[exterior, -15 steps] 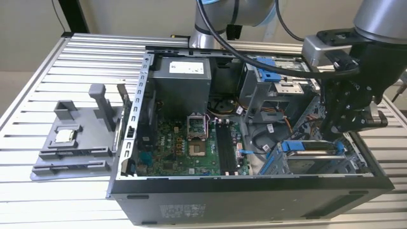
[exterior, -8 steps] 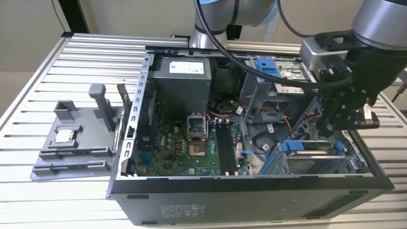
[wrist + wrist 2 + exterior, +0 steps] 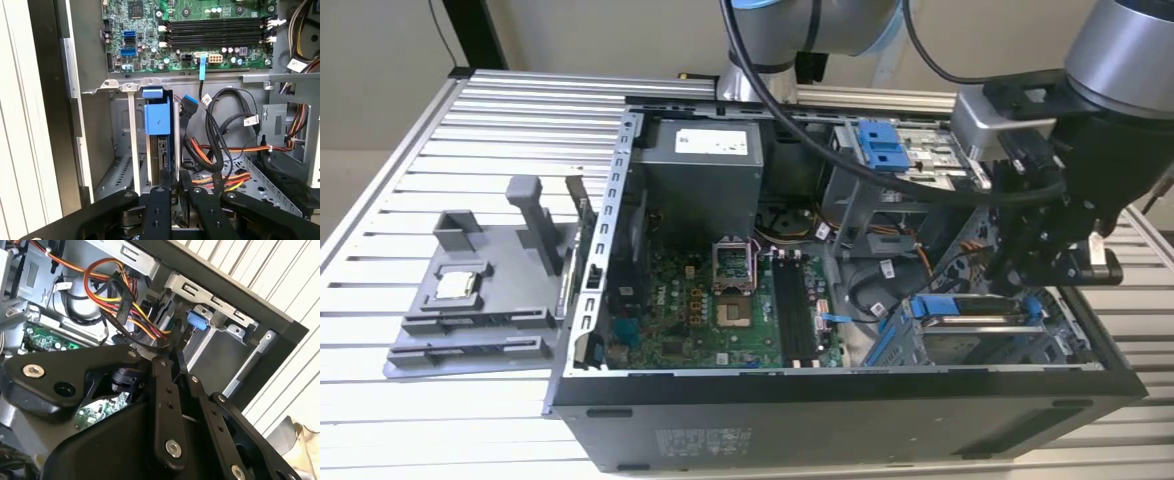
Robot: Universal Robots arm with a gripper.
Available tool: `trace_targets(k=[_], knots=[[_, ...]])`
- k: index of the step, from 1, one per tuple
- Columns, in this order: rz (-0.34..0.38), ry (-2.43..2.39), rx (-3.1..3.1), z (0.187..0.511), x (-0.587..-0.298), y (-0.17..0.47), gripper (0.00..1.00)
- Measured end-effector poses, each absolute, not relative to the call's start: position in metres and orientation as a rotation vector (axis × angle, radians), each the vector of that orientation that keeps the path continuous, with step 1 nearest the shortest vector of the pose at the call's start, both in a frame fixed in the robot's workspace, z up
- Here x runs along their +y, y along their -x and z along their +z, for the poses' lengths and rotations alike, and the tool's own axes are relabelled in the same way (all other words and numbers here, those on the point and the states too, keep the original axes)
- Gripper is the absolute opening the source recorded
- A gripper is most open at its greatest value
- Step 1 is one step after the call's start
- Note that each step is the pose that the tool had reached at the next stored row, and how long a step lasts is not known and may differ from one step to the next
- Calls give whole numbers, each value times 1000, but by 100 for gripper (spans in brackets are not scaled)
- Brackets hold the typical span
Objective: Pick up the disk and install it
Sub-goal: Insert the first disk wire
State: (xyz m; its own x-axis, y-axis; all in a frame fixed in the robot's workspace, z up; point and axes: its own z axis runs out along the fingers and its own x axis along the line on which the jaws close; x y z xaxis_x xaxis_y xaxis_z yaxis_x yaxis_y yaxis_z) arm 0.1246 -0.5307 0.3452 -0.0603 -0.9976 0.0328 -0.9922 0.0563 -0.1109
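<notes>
"One disk [image 3: 967, 312] to find, then: where does it sit?"

"In the drive cage [image 3: 120, 150], at the near corner of the open computer case [image 3: 854, 410], on the exterior view's right. A blue carrier rail frames it. In the first wrist view the disk [image 3: 157, 122] shows edge-on between the cage's metal walls, its blue tab end toward the motherboard [image 3: 200, 30]."

"And the gripper [image 3: 1025, 275]?"

"It hangs over the end of the disk farthest from the motherboard. In the first wrist view the gripper [image 3: 176, 175] has its two black fingers [image 3: 157, 210] drawn nearly together, with just a thin slit between them. The second wrist view shows the gripper [image 3: 177, 347] the same way."

"Does it hold the disk?"

"I cannot tell. The tips are at the disk's end, touching it or just beside it."

"What lies around?"

"Orange, red and yellow cables [image 3: 220, 165] run just beside the disk, on the side away from the case's outer wall. At the far side of the case is a blue latch [image 3: 883, 145]. On the slatted table [image 3: 480, 110], at the exterior view's left, a grey fixture [image 3: 467, 320] carries a small square chip [image 3: 454, 285]."
</notes>
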Motion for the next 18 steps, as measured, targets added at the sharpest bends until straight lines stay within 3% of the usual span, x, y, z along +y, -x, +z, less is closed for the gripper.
trace_targets(k=[18], knots=[[-223,2036,2170,346,-543,-105,0]])
